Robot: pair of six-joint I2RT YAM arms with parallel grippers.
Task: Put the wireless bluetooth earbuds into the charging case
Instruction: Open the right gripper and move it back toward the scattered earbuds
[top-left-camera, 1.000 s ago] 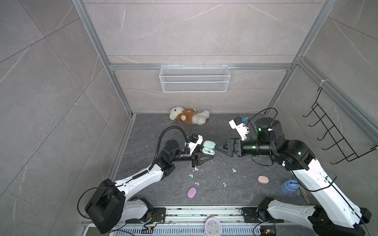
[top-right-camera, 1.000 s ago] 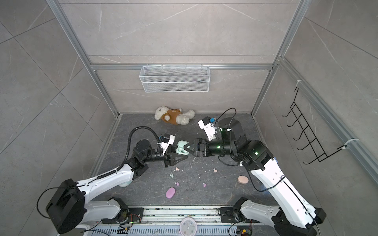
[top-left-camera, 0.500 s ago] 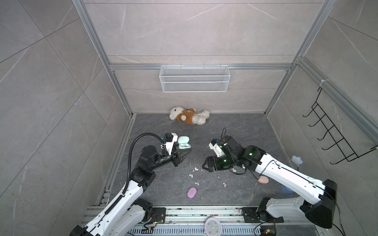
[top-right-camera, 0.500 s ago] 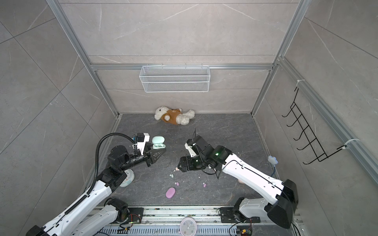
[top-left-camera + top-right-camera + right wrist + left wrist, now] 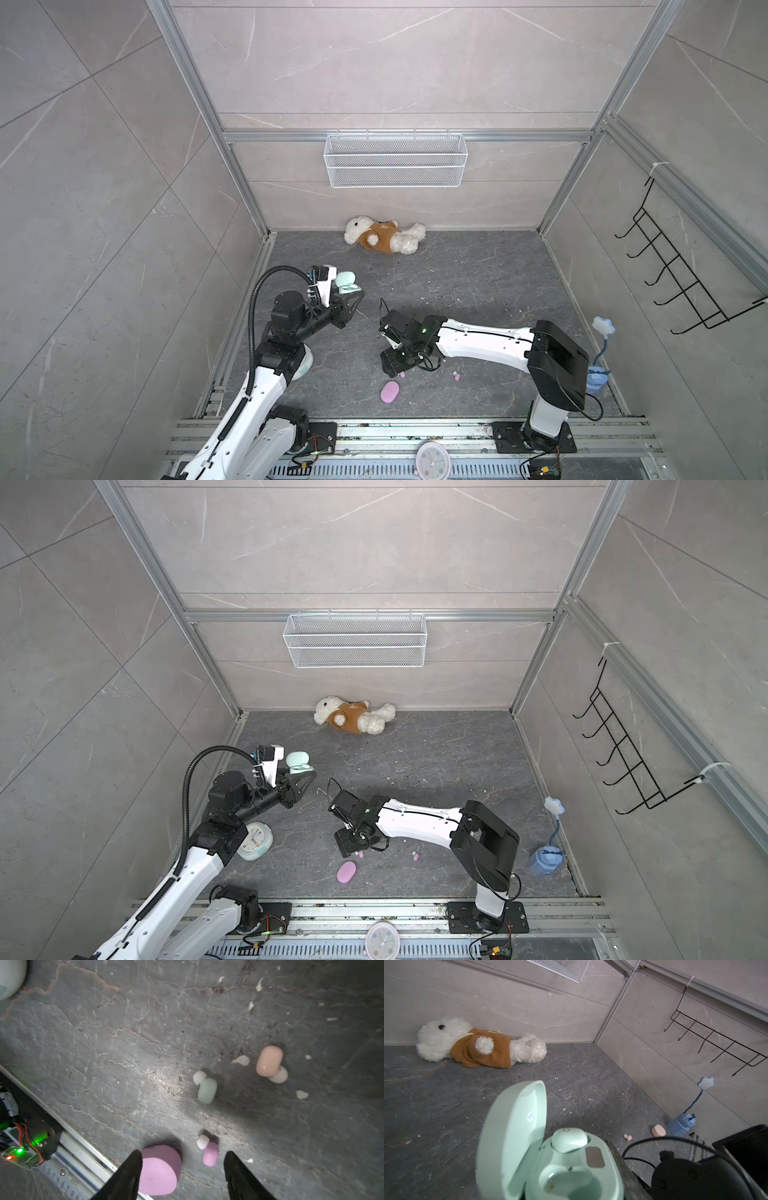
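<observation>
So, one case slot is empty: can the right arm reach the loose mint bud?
Probably yes: the mint bud lies uncovered just ahead of the open right end effector; only the lilac bud and the lilac case sit nearer, at its jaws.

The far half of the floor (image 5: 478,270) is bare from the middle to the right wall, with only the teddy bear (image 5: 384,237) lying against the far wall. On the left, the left gripper (image 5: 352,296), clamped on the raised mint charging case (image 5: 347,284), is out of the way, and a clock (image 5: 255,841) sits under that arm. Near the front the right arm (image 5: 478,343) lies low across the middle; a lilac earbud (image 5: 210,1156) sits in the gap of the right gripper (image 5: 182,1155), whose jaws are spread, and the lilac case (image 5: 159,1169) crowds one finger, while the mint earbud (image 5: 207,1091) and peach earbud (image 5: 269,1061) have bare floor around them.
</observation>
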